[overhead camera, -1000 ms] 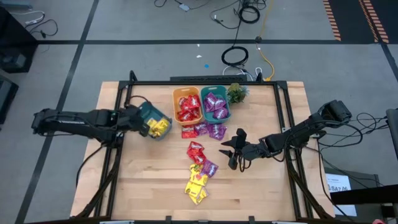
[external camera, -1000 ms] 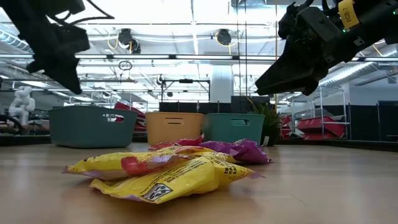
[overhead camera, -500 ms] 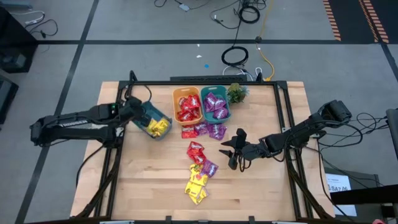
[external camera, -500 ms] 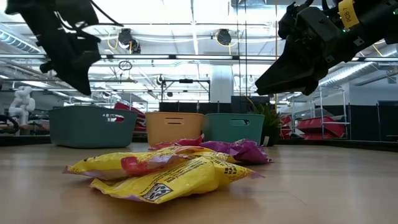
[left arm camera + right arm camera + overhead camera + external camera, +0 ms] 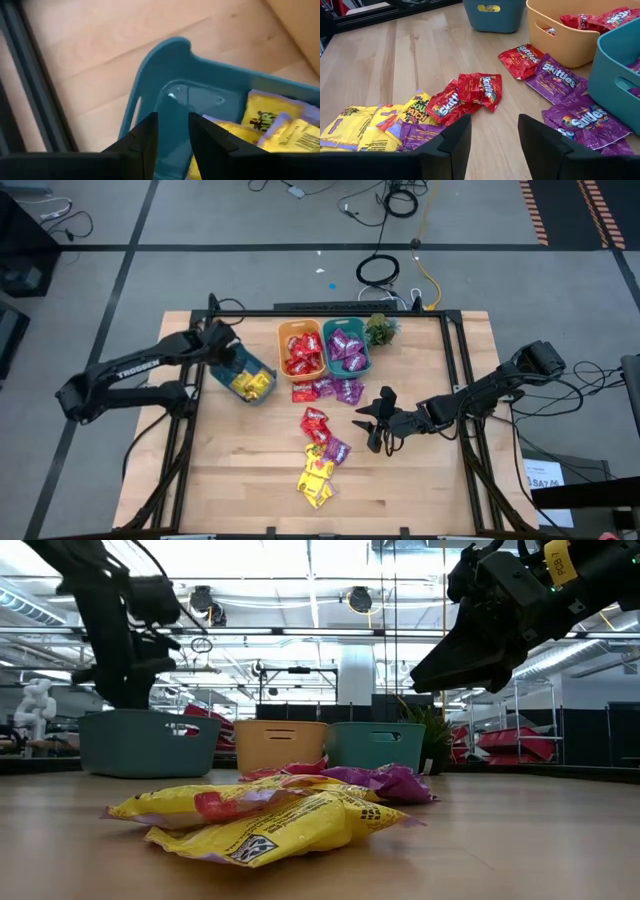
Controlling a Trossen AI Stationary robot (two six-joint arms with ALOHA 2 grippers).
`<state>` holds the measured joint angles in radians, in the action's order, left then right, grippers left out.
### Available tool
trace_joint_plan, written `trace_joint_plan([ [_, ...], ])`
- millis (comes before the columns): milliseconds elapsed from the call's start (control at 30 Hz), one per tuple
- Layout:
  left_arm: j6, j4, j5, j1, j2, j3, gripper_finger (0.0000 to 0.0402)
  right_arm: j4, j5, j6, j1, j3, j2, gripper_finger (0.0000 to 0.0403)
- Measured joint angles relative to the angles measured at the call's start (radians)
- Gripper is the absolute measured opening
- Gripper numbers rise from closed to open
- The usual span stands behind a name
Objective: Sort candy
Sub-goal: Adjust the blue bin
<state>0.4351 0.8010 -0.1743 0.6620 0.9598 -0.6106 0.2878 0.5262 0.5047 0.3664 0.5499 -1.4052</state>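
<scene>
A: What differs from a second ago?

B: The left arm has swung. Its left gripper (image 5: 222,346) now sits over the far rim of the dark teal bin (image 5: 245,376), where earlier it reached in from the desk's left edge. Its fingers (image 5: 145,140) stand a little apart with nothing between them, over the bin's inner wall and the yellow candy packets (image 5: 272,127) lying inside.

A: And the right side?

B: Unchanged. The right gripper (image 5: 377,420) hovers above the desk (image 5: 430,480) right of the loose candy, its fingers (image 5: 447,150) apart and empty.

A: Where does the candy lie?

B: Red packets fill the orange bin (image 5: 299,350), purple ones the light teal bin (image 5: 346,346). A row of red and purple packets (image 5: 328,390) lies just in front of those two bins. Two red packets lie nearer the middle, and a yellow heap (image 5: 316,475) with a purple one beside it lies toward the near edge.

A: Open room?

B: Bare wood spreads along the near left and the whole right side of the desk. A small green plant (image 5: 380,330) stands at the far edge, just beside the light teal bin.
</scene>
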Motion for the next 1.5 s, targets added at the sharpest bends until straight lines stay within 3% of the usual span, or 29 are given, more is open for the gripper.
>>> trace_joint_plan([
  [267,-0.101,0.005,0.009,0.06,0.131,-0.012,0.0118,0.0,0.0,-0.003,0.0,0.0,0.0,0.0153],
  [467,-0.101,0.046,0.088,0.049,0.133,-0.124,0.0118,0.0,0.001,-0.019,0.0,0.0,0.0,0.0153],
  [667,-0.102,0.106,0.023,0.049,0.13,-0.204,0.0118,0.0,0.001,-0.019,0.0,0.0,0.0,0.0153],
  [767,-0.102,0.107,-0.027,0.06,0.132,-0.201,0.0119,0.0,0.001,-0.019,0.0,0.0,0.0,0.0153],
  [1300,-0.119,0.198,-0.036,0.084,0.294,-0.158,0.0117,0.0,-0.001,-0.019,0.0,0.0,0.0,0.0153],
  [1400,-0.198,0.225,-0.035,0.084,0.323,-0.157,0.01,0.0,-0.002,-0.019,0.0,0.0,0.0,0.0153],
  [1500,-0.233,0.241,-0.036,0.084,0.348,-0.157,0.0056,0.0,-0.002,-0.019,0.0,0.0,0.0,0.0153],
])
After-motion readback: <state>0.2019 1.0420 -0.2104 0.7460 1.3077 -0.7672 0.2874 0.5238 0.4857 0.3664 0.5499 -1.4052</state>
